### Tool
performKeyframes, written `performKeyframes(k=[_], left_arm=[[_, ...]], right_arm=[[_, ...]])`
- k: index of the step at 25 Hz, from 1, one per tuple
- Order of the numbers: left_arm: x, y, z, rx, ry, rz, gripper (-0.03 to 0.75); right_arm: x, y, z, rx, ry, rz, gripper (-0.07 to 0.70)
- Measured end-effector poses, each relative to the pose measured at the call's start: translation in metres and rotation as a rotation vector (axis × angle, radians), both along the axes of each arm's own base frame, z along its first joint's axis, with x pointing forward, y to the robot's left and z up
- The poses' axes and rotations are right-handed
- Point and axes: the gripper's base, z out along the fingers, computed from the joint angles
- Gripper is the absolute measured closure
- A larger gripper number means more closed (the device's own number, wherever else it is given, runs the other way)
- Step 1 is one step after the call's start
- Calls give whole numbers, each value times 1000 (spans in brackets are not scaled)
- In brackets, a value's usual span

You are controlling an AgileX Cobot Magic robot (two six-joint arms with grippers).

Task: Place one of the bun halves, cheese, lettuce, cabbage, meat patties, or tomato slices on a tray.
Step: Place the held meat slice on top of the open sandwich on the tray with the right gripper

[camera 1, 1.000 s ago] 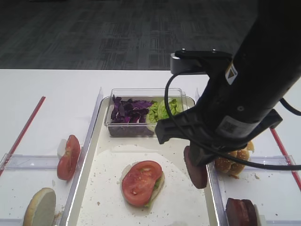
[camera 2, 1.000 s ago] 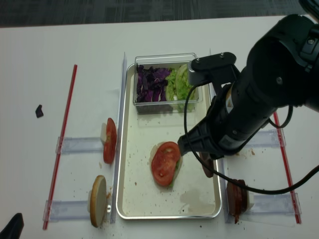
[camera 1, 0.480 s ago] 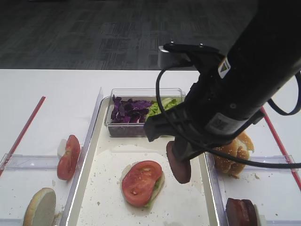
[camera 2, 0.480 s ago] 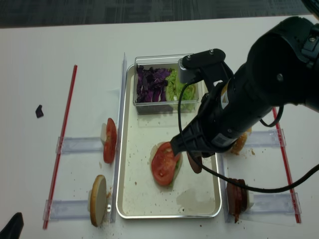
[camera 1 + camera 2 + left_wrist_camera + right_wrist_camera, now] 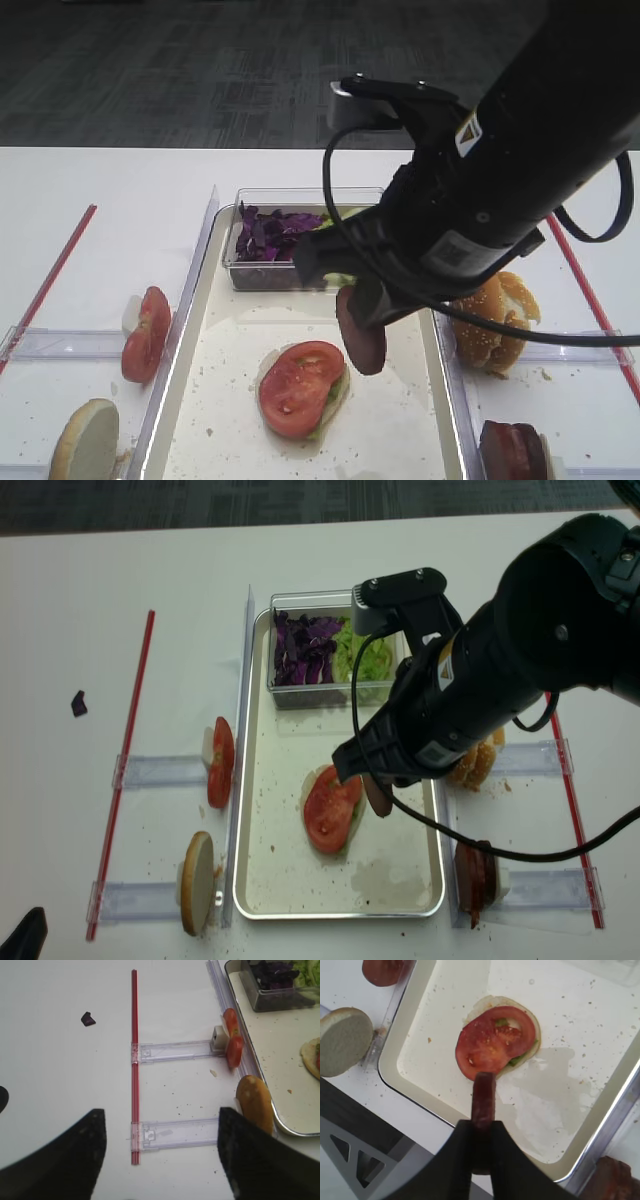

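The white counter (image 5: 120, 600) carries one tray (image 5: 262, 875), and my right arm blocks much of the tray's right half in both high views. One clear tub (image 5: 300, 695) sits at the tray's far end with purple cabbage (image 5: 305, 650) on its left and green lettuce (image 5: 355, 650) on its right; the arm cuts off part of the lettuce.

I count two bun halves outside the tray: one (image 5: 195, 882) standing on edge at the near left, one (image 5: 492, 318) seeded round to the right, partly behind my arm. A pale bun half shows under the tomato on the tray.

Tomato slices: two. One (image 5: 327, 815) lies flat in the tray's middle over a bit of green; one (image 5: 220, 762) stands on edge just left of the tray.

Meat patties: one (image 5: 483, 1095) is clamped edge-up in my right end effector (image 5: 481, 1147), hanging over the tray just beside the flat tomato. More (image 5: 472, 880) stand at the near right; their count is unclear.

My left end effector (image 5: 160, 1147) stands apart, holding nothing.
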Motion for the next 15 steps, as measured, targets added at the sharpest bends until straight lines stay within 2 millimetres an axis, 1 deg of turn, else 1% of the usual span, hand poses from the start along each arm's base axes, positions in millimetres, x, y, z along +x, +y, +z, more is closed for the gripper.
performKeyframes(k=[9,10,15], left_arm=[[0,0,0,-1,0,1,277],[0,0,0,-1,0,1,277],[0,0,0,-1,0,1,277]], right_arm=[[4,4,3,78,-10,13,511],[6,3,3,102,0,15,511],[30,-6,-6,230,66,24,511]])
